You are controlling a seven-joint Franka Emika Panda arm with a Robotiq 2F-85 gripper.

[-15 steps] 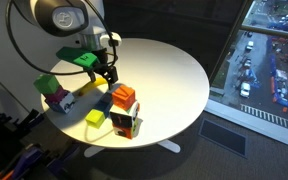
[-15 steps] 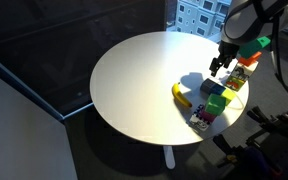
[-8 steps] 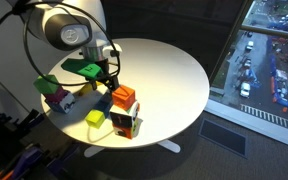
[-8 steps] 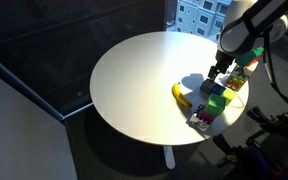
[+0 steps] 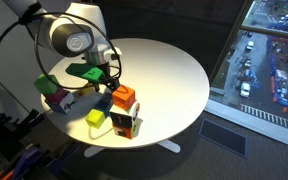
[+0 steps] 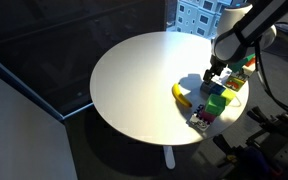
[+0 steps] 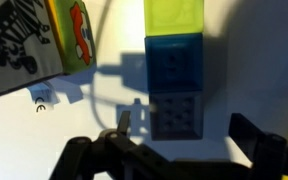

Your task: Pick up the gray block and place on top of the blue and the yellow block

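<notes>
In the wrist view a gray block (image 7: 176, 115) lies on the white table in a row with a blue block (image 7: 174, 65) and a yellow-green block (image 7: 174, 15), the three touching end to end. My gripper (image 7: 184, 128) is open, low over the table, still above the gray block, not touching it. In both exterior views the gripper (image 5: 106, 86) (image 6: 212, 76) hangs just above the cluster of blocks near the table's edge, and in the second the gray block shows just below it.
A round white table (image 5: 169, 70). Beside the gripper are an orange block (image 5: 123, 97), a patterned box (image 5: 127, 123), a yellow block (image 5: 95, 118), and green (image 5: 47, 85) and purple (image 5: 56, 99) blocks. A yellow banana-shaped toy (image 6: 182, 95) lies near a green block (image 6: 216, 103). The table's edge is close.
The arm has come down toward the blocks, and the gripper now sits lower, still above the gray block. The blocks have not moved.
</notes>
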